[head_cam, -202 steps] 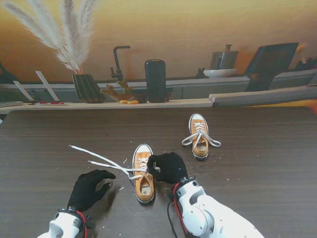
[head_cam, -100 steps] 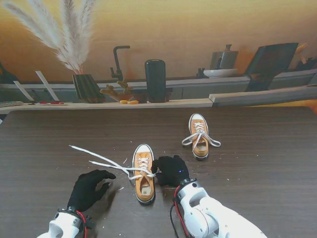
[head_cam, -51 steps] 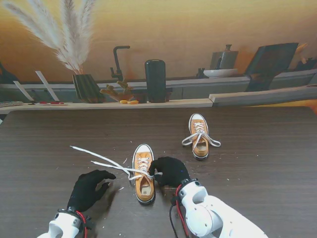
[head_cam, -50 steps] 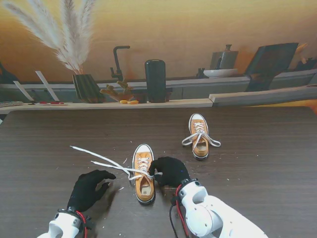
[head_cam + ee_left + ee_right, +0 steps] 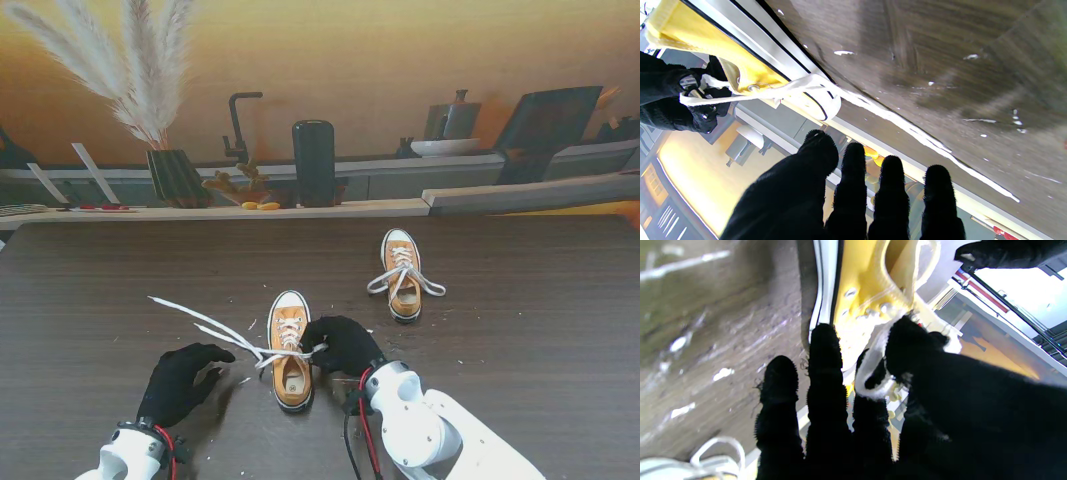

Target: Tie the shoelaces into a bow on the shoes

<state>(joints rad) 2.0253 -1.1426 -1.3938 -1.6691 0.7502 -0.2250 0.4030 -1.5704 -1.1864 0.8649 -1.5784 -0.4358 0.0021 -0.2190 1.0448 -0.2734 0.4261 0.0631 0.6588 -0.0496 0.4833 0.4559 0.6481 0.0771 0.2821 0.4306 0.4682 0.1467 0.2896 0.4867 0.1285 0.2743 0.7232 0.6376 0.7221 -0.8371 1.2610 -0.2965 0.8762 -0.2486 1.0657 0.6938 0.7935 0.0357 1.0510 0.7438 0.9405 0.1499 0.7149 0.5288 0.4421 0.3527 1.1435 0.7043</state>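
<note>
Two yellow canvas shoes (image 5: 290,352) on dark woodgrain table (image 5: 520,300), right robot hand (image 5: 343,343) pinching flat white lace (image 5: 205,325), left robot hand (image 5: 180,381) spread.

Staged kitchen-style demo set: printed backdrop across upper frame showing faucet (image 5: 238,122), counter (image 5: 300,211), pampas grass vase (image 5: 176,177); dark wood table (image 5: 520,300) filling lower frame.

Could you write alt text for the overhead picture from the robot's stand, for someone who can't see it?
A black-gloved right hand pinches a white lace on the nearer orange sneaker on a dark wooden table. The left hand rests open nearby, and loose lace ends trail leftward. A second sneaker, farther away, already has a bow.
</note>
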